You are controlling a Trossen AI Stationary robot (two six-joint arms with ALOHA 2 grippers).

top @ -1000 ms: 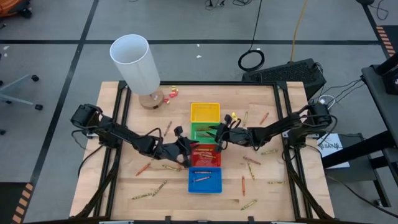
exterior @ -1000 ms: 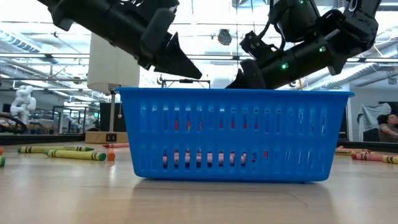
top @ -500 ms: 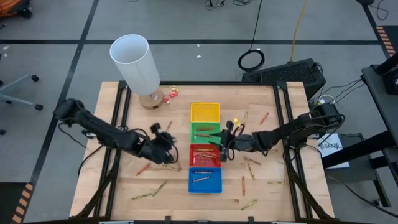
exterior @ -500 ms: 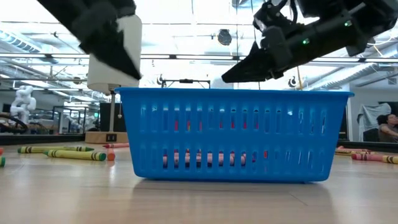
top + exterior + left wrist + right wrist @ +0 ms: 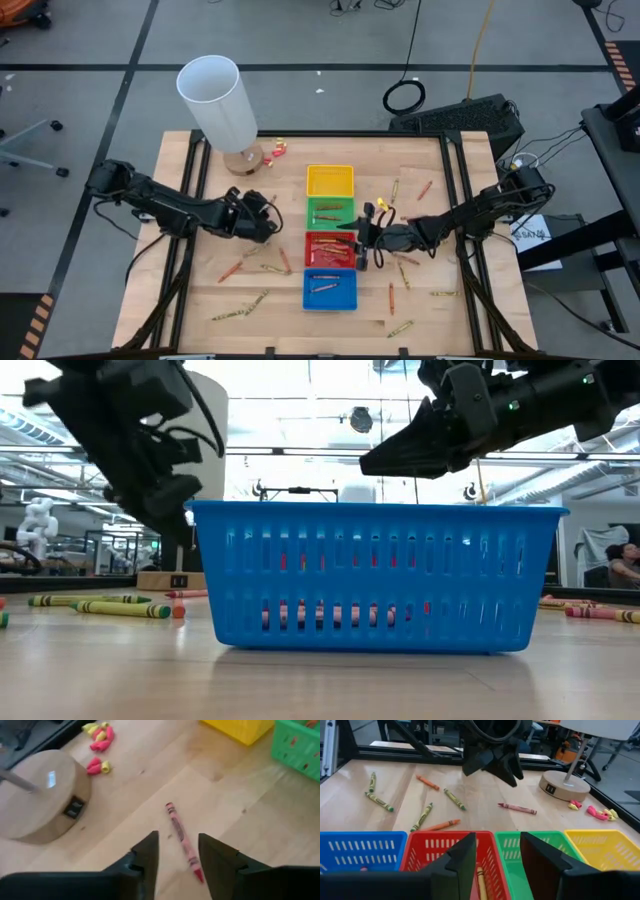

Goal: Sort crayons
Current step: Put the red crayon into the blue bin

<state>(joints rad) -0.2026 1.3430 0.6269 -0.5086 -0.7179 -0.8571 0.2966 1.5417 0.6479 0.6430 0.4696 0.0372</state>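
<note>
Crayons lie scattered on the wooden table, among them olive ones (image 5: 240, 312) at the near left and a red one (image 5: 181, 837) near the lamp base. Four trays stand in a column: yellow (image 5: 329, 181), green (image 5: 329, 212), red (image 5: 329, 248) and blue (image 5: 329, 290), some with crayons inside. My left gripper (image 5: 177, 855) hovers open left of the trays, its fingers standing above that red crayon (image 5: 517, 809) without touching it. My right gripper (image 5: 497, 850) hangs open and empty over the right rims of the red and green trays.
A white cylinder lamp (image 5: 215, 100) on a round wooden base (image 5: 40, 795) stands at the far left, with small red and yellow bits (image 5: 97, 740) beside it. More crayons (image 5: 400, 328) lie right of the trays. The blue tray (image 5: 375, 575) fills the low view's middle.
My left gripper has left the red tray's left side and gone toward the table's left and far edges, rolling and tipping downward, and now hangs over the red crayon. My right gripper has drawn back from over the green tray toward the near edge and risen a little.
</note>
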